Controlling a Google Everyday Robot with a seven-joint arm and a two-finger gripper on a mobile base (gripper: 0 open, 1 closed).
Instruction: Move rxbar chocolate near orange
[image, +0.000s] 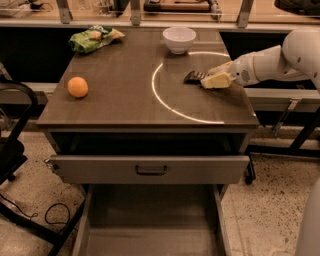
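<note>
The rxbar chocolate (192, 77), a dark flat bar, is at the right middle of the brown table top, inside the bright light ring. My gripper (205, 80) reaches in from the right on the white arm. Its cream fingers (217, 80) are closed on the bar's right end, which they hide. The bar's left end sticks out toward the table's centre. The orange (77, 87) sits alone near the table's left edge, far from the bar and the gripper.
A white bowl (179, 39) stands at the back, just behind the bar. A green and yellow snack bag (94, 38) lies at the back left. An open drawer (150, 169) juts out below the table's front edge. A black chair (12, 130) stands at the left.
</note>
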